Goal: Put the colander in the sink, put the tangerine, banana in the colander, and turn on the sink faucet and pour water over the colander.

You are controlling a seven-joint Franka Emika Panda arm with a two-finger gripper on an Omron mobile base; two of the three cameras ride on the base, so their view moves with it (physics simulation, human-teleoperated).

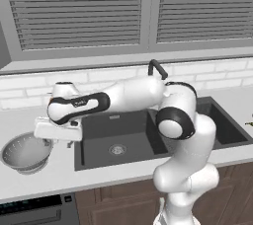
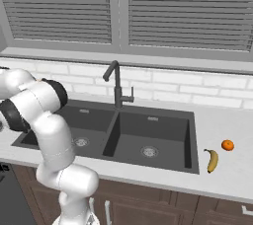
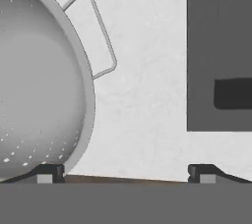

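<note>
The silver-grey colander (image 1: 25, 152) rests on the counter left of the dark double-basin sink (image 1: 118, 135). My gripper (image 1: 69, 142) hovers just above the colander's right rim, between it and the sink, and it is open with nothing between its fingers. The hand view looks down on the colander (image 3: 39, 80), its wire side handle (image 3: 101, 36) and the sink's corner (image 3: 219, 51); the gripper (image 3: 125, 171) stands over bare counter beside the rim. On the counter right of the sink (image 2: 133, 135) lie the banana (image 2: 213, 160) and the tangerine (image 2: 227, 145). The sink faucet (image 2: 117, 87) rises behind the basins.
A white brick backsplash and a shuttered window run behind the counter (image 1: 54, 174). Wooden cabinet fronts (image 2: 148, 204) sit below the counter's front edge. A dark appliance top (image 1: 34, 209) shows under the colander's end of the counter.
</note>
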